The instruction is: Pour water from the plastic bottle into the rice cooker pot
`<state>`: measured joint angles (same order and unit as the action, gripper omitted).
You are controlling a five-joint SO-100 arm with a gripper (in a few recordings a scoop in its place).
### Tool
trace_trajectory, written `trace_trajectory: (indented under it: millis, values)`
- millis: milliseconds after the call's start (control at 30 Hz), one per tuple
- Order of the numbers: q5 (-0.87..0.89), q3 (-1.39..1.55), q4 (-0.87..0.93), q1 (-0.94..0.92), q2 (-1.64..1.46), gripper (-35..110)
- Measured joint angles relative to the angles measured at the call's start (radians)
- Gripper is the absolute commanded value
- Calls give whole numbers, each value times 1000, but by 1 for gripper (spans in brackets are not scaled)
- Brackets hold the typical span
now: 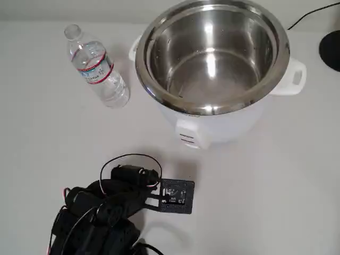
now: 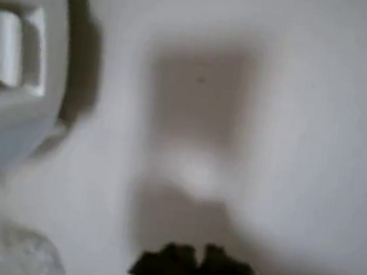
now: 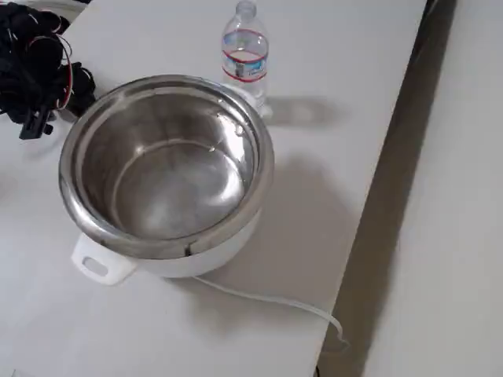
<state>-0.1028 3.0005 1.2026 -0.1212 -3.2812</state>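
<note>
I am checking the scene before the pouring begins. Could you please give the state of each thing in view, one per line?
plastic bottle: upright on the table, apart from the cooker, not held; cap cannot be told.
rice cooker pot: seated in the white cooker body, uncovered, looks empty.
gripper: low over the table in front of the cooker, holding nothing; shut.

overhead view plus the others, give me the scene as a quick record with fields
bottle: plastic bottle upright on the table, cap off, left of the cooker in the overhead view, apart from it
pot: rice cooker pot seated in the white cooker body, lid off
pot contents: looks empty; water cannot be told
arm: black arm folded at the lower left in the overhead view, away from the bottle
end effector: shut
cord: white cord running to the table edge
</note>
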Motion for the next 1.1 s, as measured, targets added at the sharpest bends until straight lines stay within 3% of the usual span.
trace_trajectory:
  millis: [767, 1000, 1100]
  values:
    - [-51, 2, -5, 57, 0, 3]
    - [-483, 37, -12, 374, -2, 4]
    - [-583, 37, -86, 552, -21, 21]
